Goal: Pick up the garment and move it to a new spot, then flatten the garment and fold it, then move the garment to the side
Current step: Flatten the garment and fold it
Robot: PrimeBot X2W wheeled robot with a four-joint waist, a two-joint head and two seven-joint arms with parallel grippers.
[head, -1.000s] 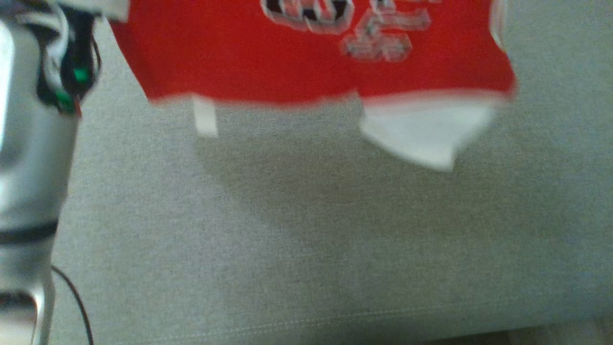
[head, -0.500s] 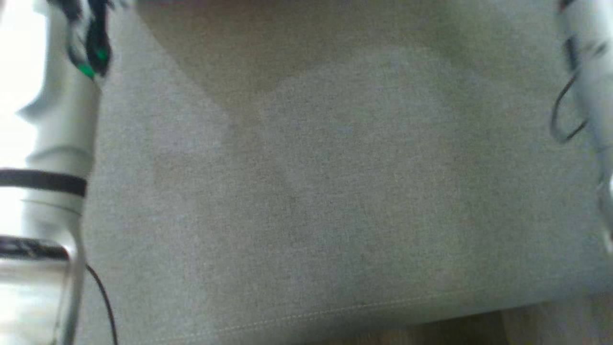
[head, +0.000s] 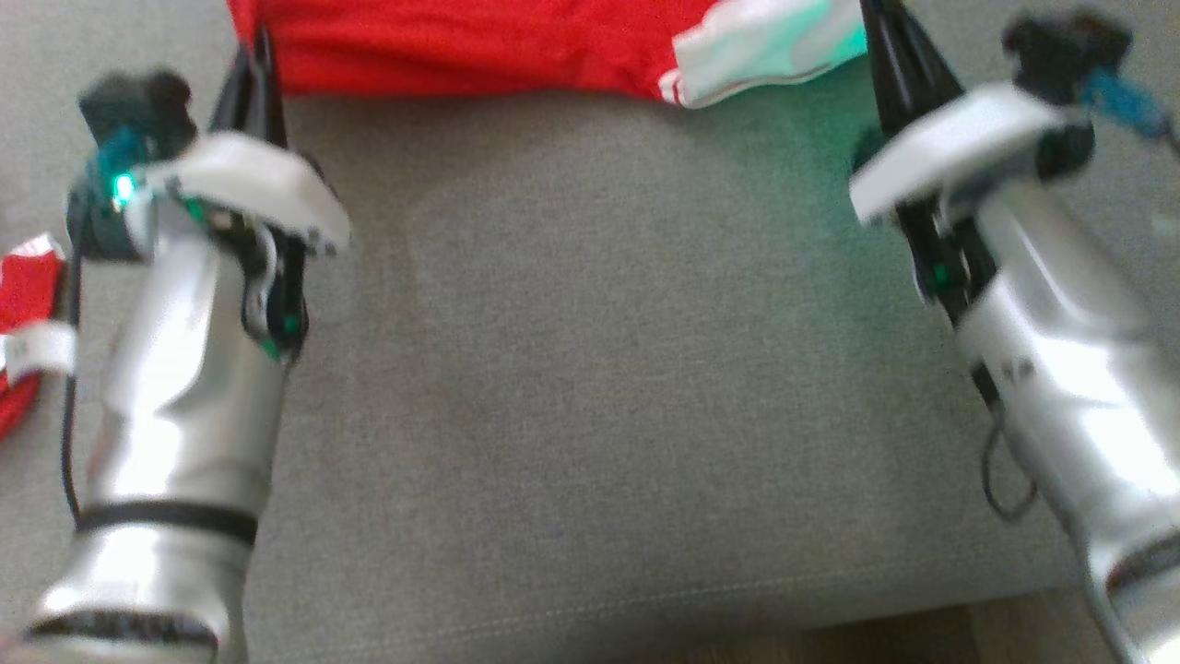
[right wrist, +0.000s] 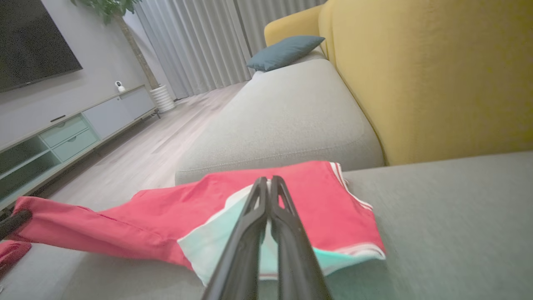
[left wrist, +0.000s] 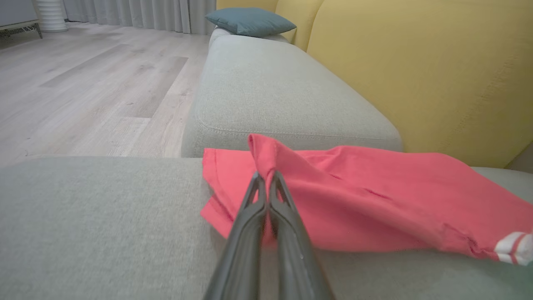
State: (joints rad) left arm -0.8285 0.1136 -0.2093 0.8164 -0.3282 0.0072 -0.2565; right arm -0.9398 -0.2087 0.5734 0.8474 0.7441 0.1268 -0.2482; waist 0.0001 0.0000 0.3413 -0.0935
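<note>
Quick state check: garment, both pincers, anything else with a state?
red garment: rumpled, stretched between both pincers, sagging onto the grey seat.
left pincer: shut on the garment's raised fold.
right pincer: shut on the garment near its white-lined end.
teal cushion: lying on the far seat.

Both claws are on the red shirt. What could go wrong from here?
1. The left claw is shut on just a small raised pinch of the red fabric garment with white striped trim; it might slip out in a pull.
2. The right claw grips at the pale panel, with cloth wrinkled between the two, so flattening could leave creases.
</note>
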